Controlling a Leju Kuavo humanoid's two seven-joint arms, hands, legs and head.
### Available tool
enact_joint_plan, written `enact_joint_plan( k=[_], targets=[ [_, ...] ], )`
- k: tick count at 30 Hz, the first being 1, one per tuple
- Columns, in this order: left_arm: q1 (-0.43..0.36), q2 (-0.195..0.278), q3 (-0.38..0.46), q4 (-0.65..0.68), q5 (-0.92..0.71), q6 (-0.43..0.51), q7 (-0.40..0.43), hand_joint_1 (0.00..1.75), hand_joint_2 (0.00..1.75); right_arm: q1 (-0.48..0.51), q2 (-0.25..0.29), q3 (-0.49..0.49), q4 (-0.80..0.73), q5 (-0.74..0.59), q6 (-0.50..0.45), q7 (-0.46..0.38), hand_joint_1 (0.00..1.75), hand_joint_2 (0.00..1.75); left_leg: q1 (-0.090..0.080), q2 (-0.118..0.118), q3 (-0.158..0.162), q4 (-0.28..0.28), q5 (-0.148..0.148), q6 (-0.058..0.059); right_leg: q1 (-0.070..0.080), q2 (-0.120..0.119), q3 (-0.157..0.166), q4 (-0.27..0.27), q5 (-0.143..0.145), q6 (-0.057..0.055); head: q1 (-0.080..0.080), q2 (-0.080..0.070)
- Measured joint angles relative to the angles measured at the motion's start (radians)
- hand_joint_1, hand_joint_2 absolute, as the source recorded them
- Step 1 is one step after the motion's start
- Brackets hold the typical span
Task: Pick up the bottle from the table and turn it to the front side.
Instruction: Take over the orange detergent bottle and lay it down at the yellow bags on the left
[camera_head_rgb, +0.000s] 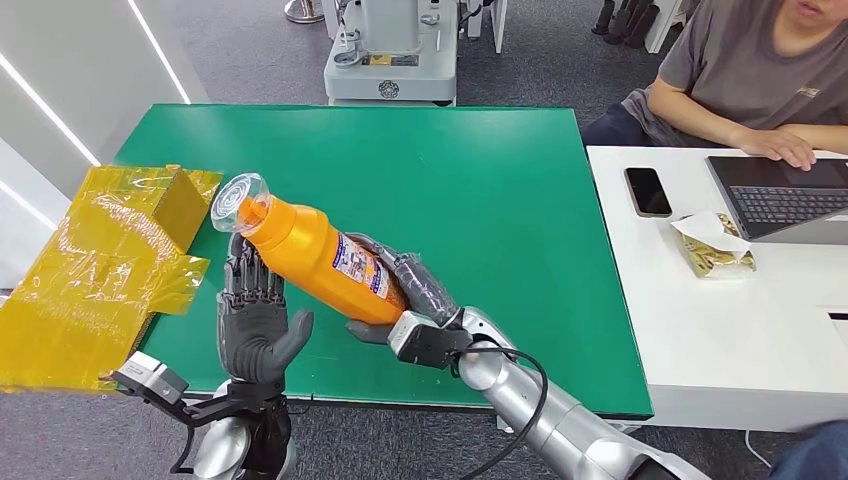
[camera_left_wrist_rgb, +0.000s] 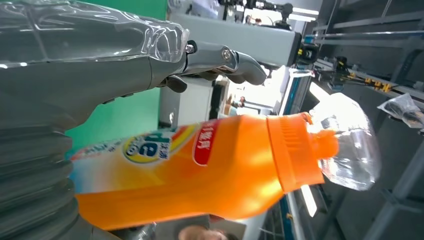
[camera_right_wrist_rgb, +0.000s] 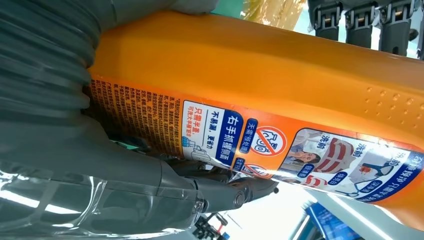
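Bottle: an orange detergent bottle (camera_head_rgb: 320, 262) with a clear plastic cap (camera_head_rgb: 238, 202), held off the green table (camera_head_rgb: 480, 190) left of the frame's middle in the head view, lying tilted with the cap toward the upper left.
Right hand: the right hand (camera_head_rgb: 405, 300) grips the bottle's lower body from beneath, its fingers wrapped around the base end; the right wrist view has the printed back label (camera_right_wrist_rgb: 280, 145) facing the camera.
Left hand: the left hand (camera_head_rgb: 255, 315) stands upright with its fingers apart at the lower left of the frame, palm toward the bottle, just beside and under its neck end; whether it touches the bottle I cannot tell. It holds nothing.
Left wrist view: the orange body, the ribbed orange collar (camera_left_wrist_rgb: 295, 152) and the clear cap run across the frame.
Surroundings: yellow film-wrapped boxes (camera_head_rgb: 100, 270) at the left edge; a white table (camera_head_rgb: 700, 330) at the right with 1 phone (camera_head_rgb: 648, 191), a laptop (camera_head_rgb: 790, 195) and a seated person (camera_head_rgb: 750, 70).
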Motion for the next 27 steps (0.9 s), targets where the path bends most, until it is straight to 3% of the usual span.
enact_joint_plan(
  k=[27],
  targets=[
    [-0.001,0.0,0.02,0.017,0.01,0.036,0.021,0.0,1.75,0.01,0.001,0.023,0.092,0.107,-0.034,0.0,1.75,1.75,0.0,0.0,0.0,0.0,0.0,0.0,0.0,0.0,0.0,0.0,0.0,0.0,0.0,0.0]
  ],
)
